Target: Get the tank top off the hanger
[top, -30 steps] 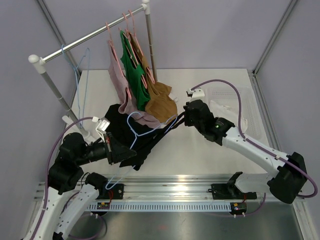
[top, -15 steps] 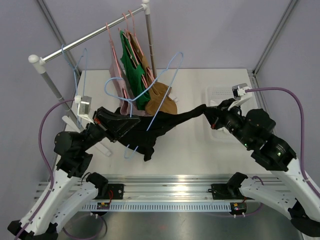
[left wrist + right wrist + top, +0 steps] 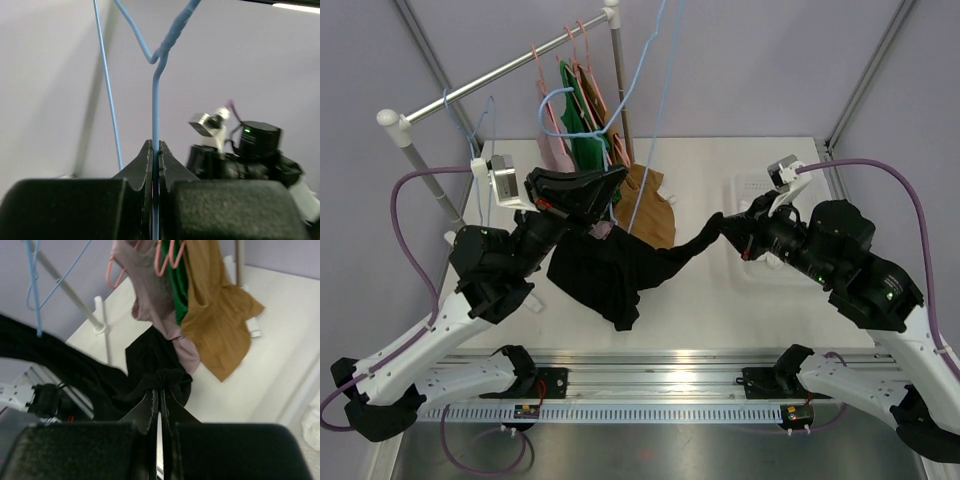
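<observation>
As my left gripper [image 3: 155,152], clamped on the thin light-blue wire hanger [image 3: 155,100], has swung it up toward 12 o'clock, my right gripper [image 3: 159,389] stays clenched on the black fabric tank top [image 3: 610,275], which is stretched above the white table [image 3: 720,300]. Separation appears nearly complete.

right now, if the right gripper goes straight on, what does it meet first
The right gripper meets the black tank top it pinches; past that, probably the hanging mauve top, depth unclear.
</observation>
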`<state>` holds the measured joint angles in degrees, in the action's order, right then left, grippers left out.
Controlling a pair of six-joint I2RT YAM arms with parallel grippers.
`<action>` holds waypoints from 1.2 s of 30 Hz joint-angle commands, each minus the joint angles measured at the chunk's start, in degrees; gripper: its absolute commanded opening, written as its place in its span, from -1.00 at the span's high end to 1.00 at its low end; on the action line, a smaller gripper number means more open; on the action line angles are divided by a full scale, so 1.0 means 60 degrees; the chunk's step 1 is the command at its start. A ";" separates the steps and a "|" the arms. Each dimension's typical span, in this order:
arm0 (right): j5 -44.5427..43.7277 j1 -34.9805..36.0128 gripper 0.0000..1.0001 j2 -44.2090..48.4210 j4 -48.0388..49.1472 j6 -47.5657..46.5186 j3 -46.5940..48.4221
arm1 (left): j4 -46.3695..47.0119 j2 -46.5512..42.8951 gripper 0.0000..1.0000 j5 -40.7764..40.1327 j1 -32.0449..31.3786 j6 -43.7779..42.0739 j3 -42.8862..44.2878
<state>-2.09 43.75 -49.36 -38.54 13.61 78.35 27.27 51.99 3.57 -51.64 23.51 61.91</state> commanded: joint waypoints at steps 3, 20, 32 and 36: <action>0.3296 -0.0040 1.00 -0.0078 0.0796 -0.0290 -0.0693 | -0.0080 -0.0373 1.00 -0.1756 -0.0168 -0.2448 0.0055; 0.1485 -0.0040 1.00 -0.0428 -0.0283 -0.0231 -0.1338 | 0.4347 0.0328 1.00 -0.3013 -0.0373 -0.6128 -0.1647; -0.3483 -0.0040 1.00 0.0038 -0.0914 0.1671 -0.2365 | 0.6707 0.1428 1.00 -0.2263 -0.0417 -0.7889 -0.1413; -0.3711 -0.0040 1.00 0.0668 -0.0959 0.1688 -0.2218 | 0.6719 0.1589 1.00 -0.2762 -0.0403 -0.8370 -0.1383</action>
<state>-17.19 43.48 -48.36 -44.82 21.56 62.22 58.78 61.49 -9.10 -53.98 -21.96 51.13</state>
